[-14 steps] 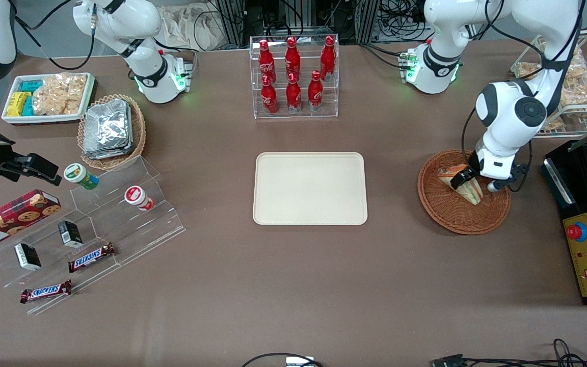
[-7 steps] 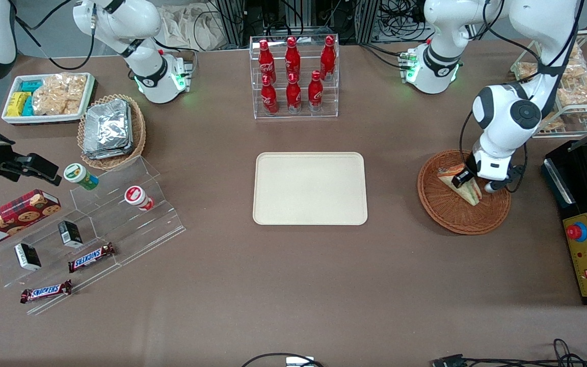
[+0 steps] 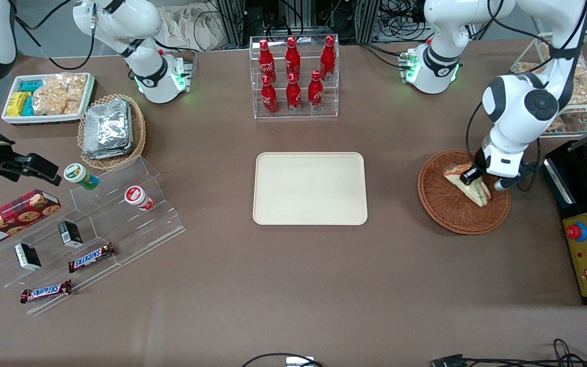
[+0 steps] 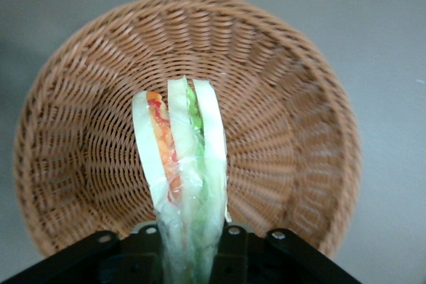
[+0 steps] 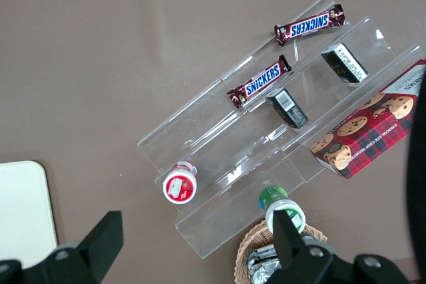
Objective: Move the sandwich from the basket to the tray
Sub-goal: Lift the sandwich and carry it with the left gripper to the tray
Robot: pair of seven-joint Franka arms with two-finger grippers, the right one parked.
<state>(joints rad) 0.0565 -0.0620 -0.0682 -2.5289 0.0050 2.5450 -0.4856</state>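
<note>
While the left arm rises over the basket [image 3: 451, 214], its gripper [image 3: 478, 179] pinches the sandwich [image 3: 469, 184] between the two fingers. In the wrist view the sandwich [image 4: 183, 177] stands on its edge, and its bread and its orange, red and green layers go up from the gripper [image 4: 190, 254] above the woven floor of the basket [image 4: 279, 111]. I cannot tell if the wedge touches the wicker. The basket lies toward the working arm's end of the table. The tray [image 3: 310, 188] lies flat in the middle of the table, well apart from the basket.
</note>
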